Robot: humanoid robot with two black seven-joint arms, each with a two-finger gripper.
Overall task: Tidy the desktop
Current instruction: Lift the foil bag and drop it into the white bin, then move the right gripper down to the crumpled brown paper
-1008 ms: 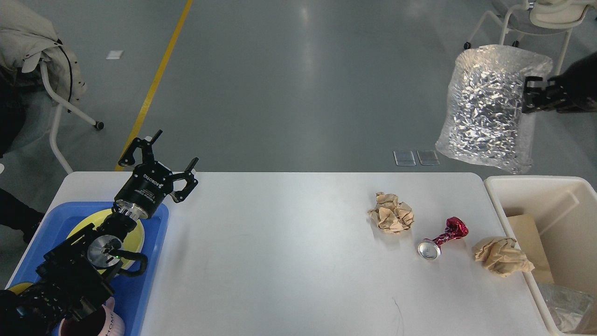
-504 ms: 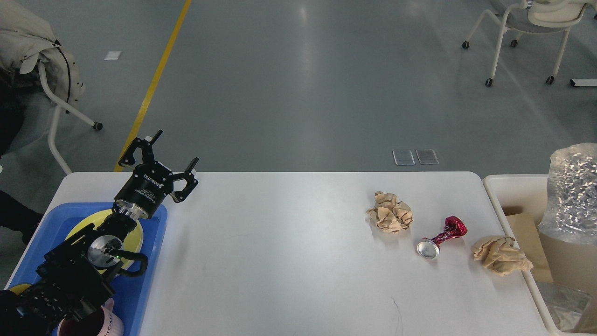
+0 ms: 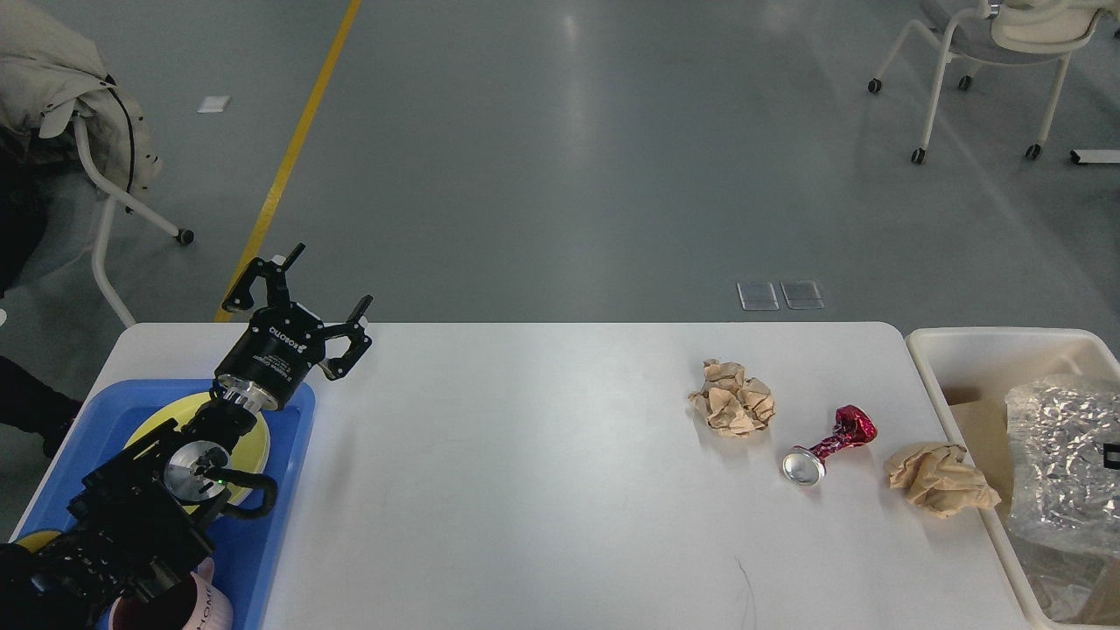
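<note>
This looks like a robotics lab or test hall rather than a home or office. The floor [image 3: 560, 157] is a wide, glossy grey poured surface with a yellow safety line [image 3: 289, 157] painted across it, as in industrial or research spaces. 2 small clear plates [image 3: 780, 295] lie flat on the floor. Light wheeled chairs stand at the edges: one on the far right [image 3: 989, 52], another on the left [image 3: 122, 201] with a pale jacket [image 3: 61, 96] draped over it. A plain white desktop [image 3: 542, 472] with rounded corners stands alone in the open floor, set with staged items like a test bench.
</note>
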